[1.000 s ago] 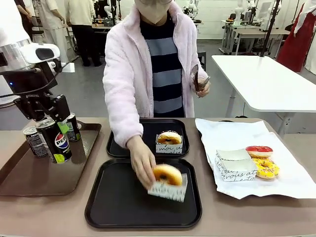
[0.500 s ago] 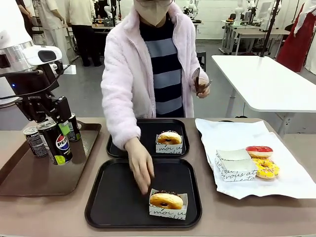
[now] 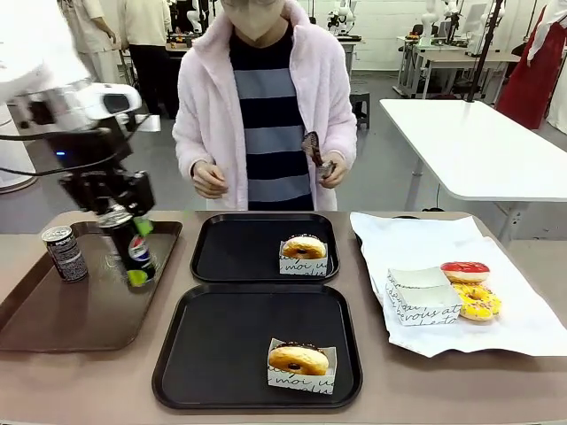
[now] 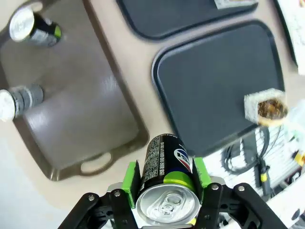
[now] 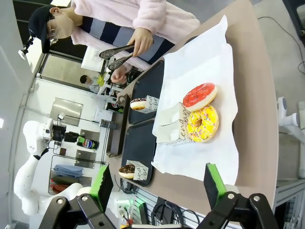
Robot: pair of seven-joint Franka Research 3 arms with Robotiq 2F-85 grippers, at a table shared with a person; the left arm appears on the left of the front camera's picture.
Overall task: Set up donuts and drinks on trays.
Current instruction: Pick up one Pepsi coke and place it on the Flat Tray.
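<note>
L gripper clamped on a can, pads on both sides. Can is tilted, over brown tray's right edge. 2nd can stands at that tray's far-left corner. R gripper spread wide, nothing in it. Far tray: far donut by its right edge. Near tray: near donut at its near edge. Red donut and yellow donut sit on paper by tabletop's right edge.

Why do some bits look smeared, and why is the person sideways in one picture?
Front view: the left gripper and its can are motion-smeared, the donuts crisp. Left wrist view: the brown tray streaks, the gripped can is sharp. Right wrist view: the rolled camera turns the person sideways.
</note>
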